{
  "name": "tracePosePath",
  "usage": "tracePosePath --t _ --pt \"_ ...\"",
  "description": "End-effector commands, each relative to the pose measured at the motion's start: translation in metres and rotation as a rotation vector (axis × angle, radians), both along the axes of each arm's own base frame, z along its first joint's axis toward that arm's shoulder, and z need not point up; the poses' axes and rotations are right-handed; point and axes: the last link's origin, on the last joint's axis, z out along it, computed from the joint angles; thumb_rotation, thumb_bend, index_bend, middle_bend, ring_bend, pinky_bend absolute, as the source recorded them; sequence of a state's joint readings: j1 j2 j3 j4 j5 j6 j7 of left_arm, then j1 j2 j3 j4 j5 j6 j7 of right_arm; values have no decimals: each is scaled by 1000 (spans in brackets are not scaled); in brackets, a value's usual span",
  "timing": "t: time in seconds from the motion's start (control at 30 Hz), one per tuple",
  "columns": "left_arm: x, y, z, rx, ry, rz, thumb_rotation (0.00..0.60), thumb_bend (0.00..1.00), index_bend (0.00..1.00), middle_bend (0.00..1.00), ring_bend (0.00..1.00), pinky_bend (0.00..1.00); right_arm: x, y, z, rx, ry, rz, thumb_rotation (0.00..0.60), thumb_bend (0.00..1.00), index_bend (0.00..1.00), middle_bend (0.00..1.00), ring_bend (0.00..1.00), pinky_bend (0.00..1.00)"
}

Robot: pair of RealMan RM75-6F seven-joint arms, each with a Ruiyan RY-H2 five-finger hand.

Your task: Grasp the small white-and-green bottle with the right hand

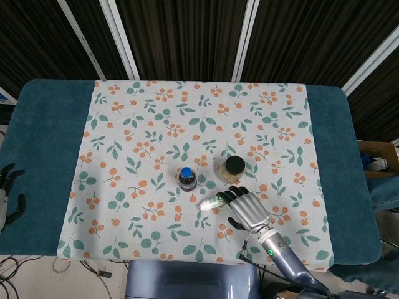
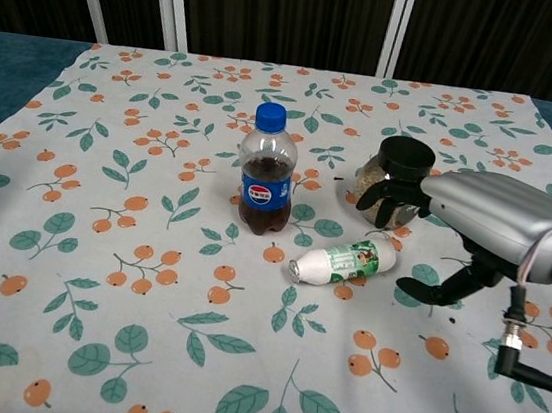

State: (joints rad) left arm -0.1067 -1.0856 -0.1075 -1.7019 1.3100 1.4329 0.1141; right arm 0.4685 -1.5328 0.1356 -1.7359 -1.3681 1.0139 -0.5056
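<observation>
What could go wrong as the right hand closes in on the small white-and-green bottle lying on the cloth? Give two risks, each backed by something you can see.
1. The small white-and-green bottle lies on its side, so fingers pushing it could roll it away from the right hand.
2. The black-lidded jar stands right behind the fingertips; closing or lifting might knock it. The cola bottle stands near too.

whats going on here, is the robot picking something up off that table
The right hand is reaching for the small white-and-green bottle, which lies on its side on the floral cloth. Its fingers are spread just above the bottle's base end and have not closed on it yet. A cola bottle and a black-lidded jar stand upright close behind. The left hand hangs idle off the table's left edge, holding nothing.
</observation>
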Motion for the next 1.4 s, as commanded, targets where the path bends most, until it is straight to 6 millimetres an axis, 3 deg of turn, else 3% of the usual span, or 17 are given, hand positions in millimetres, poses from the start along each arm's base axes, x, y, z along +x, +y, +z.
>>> tracePosePath --t 0.03,0.43,0.77,1.4 --pt "-1 0 0 5 -8 12 600 545 181 68 104 16 7 -7 -9 6 10 6 600 378 234 312 210 272" --pt "-1 1 3 11 -16 25 600 545 180 62 104 16 21 -21 -32 47 46 11 600 351 239 326 226 272" --pt "-2 1 2 6 -21 32 600 545 180 53 104 16 20 -31 -48 66 71 -12 600 351 358 374 291 272" --pt "-1 1 1 6 -24 36 600 545 180 52 104 17 7 -40 -51 81 79 -48 600 353 424 468 384 313"
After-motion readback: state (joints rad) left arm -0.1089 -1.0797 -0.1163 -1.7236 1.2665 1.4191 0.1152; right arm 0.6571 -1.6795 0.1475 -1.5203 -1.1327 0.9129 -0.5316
